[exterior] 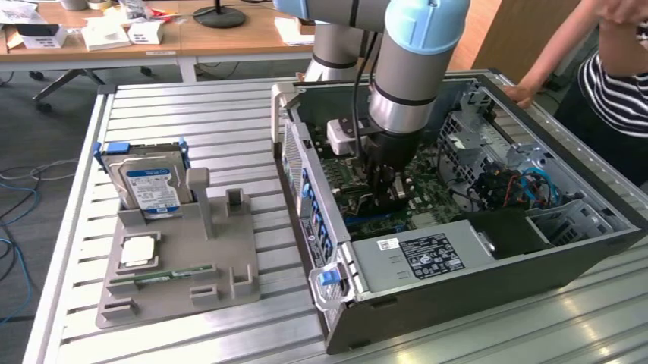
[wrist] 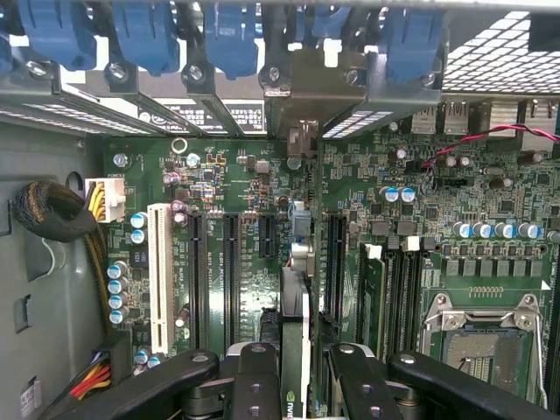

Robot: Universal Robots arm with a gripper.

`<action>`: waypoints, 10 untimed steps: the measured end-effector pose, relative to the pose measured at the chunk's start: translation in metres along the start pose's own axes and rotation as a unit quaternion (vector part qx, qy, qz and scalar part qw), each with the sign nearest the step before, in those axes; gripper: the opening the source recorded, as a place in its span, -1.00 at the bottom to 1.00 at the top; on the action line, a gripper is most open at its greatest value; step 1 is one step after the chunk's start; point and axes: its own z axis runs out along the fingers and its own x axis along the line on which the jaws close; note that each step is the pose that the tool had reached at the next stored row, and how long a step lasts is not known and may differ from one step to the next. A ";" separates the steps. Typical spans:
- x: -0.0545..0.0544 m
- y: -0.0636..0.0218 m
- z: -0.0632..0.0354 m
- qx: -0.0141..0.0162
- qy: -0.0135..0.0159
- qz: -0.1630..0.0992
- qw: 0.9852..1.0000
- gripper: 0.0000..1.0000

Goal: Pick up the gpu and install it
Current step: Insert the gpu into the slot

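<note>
The gpu (wrist: 294, 346) appears edge-on in the wrist view as a thin upright card. It stands between my black fingers (wrist: 254, 385), over the green motherboard (wrist: 245, 175), in the gap between two long black expansion slots (wrist: 231, 271). My gripper (wrist: 297, 389) is shut on the gpu. In the exterior view my gripper (exterior: 385, 189) reaches straight down into the open computer case (exterior: 486, 296), close above the board. I cannot tell whether the card's lower edge touches a slot.
Blue retention clips (wrist: 144, 35) line the case's rear wall. A white slot (wrist: 159, 276) and a CPU socket (wrist: 486, 337) flank the card. A grey fixture (exterior: 202, 265) at the exterior view's left holds a hard drive (exterior: 150, 186) and a memory stick (exterior: 162, 277). A person's hand (exterior: 518, 95) rests on the case rim.
</note>
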 end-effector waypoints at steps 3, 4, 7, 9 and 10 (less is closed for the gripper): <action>0.000 0.0004 0.0006 0.001 0.000 0.000 1.000 -0.47; 0.000 0.0004 0.0006 0.001 0.000 0.000 1.000 -0.47; 0.000 0.0004 0.0006 0.001 0.000 0.000 1.000 -0.47; 0.000 0.0004 0.0007 0.001 0.000 0.000 1.000 -0.47; 0.000 0.0004 0.0007 0.001 0.000 0.000 1.000 -0.47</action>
